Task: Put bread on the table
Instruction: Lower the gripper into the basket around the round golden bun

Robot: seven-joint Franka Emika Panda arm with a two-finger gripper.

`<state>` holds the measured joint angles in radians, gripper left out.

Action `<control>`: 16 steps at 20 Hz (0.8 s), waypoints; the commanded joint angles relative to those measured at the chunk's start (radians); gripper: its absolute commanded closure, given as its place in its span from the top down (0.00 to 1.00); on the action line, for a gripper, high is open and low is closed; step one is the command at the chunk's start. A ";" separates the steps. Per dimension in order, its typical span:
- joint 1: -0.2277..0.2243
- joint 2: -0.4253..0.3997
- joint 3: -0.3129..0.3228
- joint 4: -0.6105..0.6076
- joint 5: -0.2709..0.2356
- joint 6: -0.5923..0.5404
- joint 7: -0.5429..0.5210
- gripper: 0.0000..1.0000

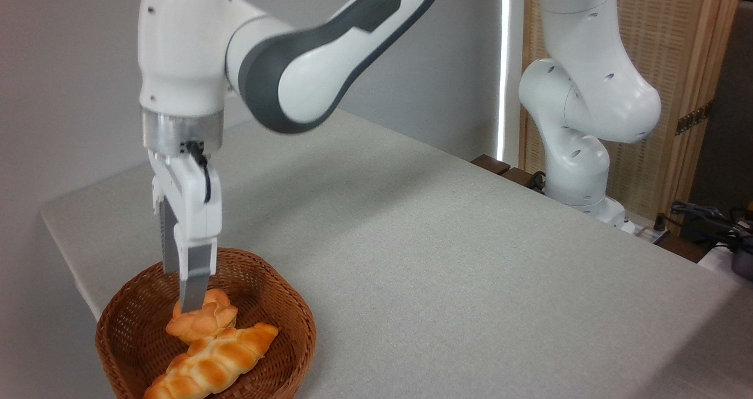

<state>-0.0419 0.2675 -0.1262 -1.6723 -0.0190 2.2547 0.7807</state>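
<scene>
The bread (205, 323), a small round golden bun with a lobed top, lies in the brown wicker basket (297, 322) at the front left of the grey-beige table (447, 258). My gripper (181, 293) hangs straight down into the basket, seen almost edge-on. Its near fingertip (192, 305) sits at the bun's top left edge, and the far finger is partly hidden behind it. The fingers stand apart and hold nothing.
A long braided golden loaf (215, 361) lies in the basket just in front of the bun and touches it. The arm's white base (579, 169) stands at the table's far right edge, with cables (706, 219) beside it.
</scene>
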 commanded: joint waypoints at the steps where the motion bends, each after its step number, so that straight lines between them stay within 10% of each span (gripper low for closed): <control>1: 0.002 0.038 -0.007 0.003 0.016 0.043 0.014 1.00; 8: -0.018 0.095 -0.016 0.002 0.039 0.060 0.009 1.00; 13: -0.016 0.098 -0.016 0.003 0.065 0.062 0.017 0.45; 16: -0.016 0.098 -0.016 0.003 0.077 0.062 0.017 0.41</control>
<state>-0.0614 0.3617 -0.1409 -1.6705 0.0376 2.3029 0.7815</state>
